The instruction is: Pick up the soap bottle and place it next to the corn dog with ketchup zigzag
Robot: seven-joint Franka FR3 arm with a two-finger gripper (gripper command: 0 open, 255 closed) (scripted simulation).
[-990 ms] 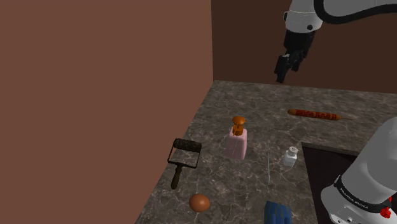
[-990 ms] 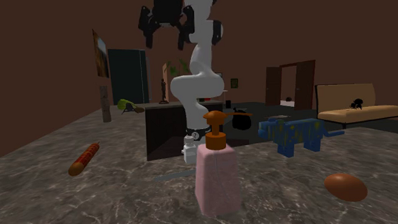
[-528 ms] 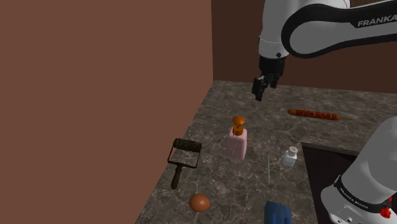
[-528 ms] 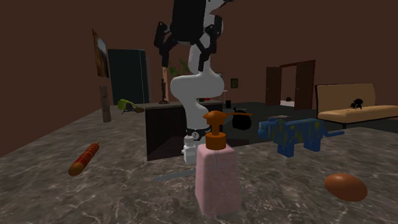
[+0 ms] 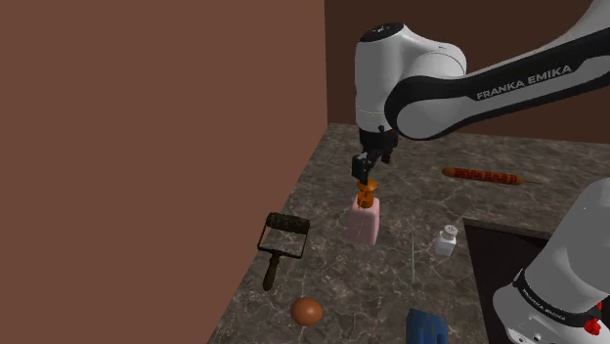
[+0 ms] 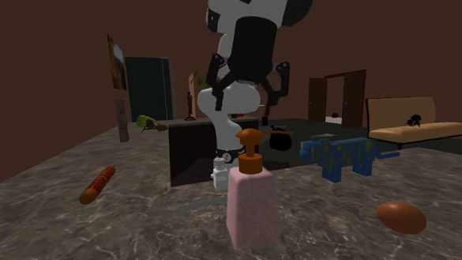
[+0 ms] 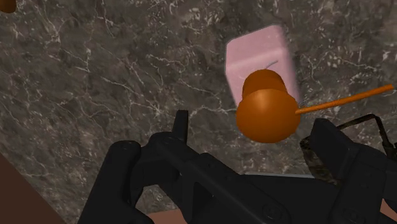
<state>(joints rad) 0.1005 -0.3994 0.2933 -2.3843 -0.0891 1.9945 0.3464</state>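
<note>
Shoulder view, left to right: roller, brown ball, pink bottle stood upright mid-counter, gripper hung just over its orange pump, shaker, corn dog laid well apart toward back. Jaw gap hard to judge there.
Wrist view: jaws seen open, fingers set either side of pump, no contact made.
Second exterior view: blue toy, doorway, sofa seen behind bottle.
Counter: dark marbled stone. Walls: brown.

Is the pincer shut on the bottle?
No, the pincer is open, its fingers apart beside the pump of the bottle, touching neither.
</note>
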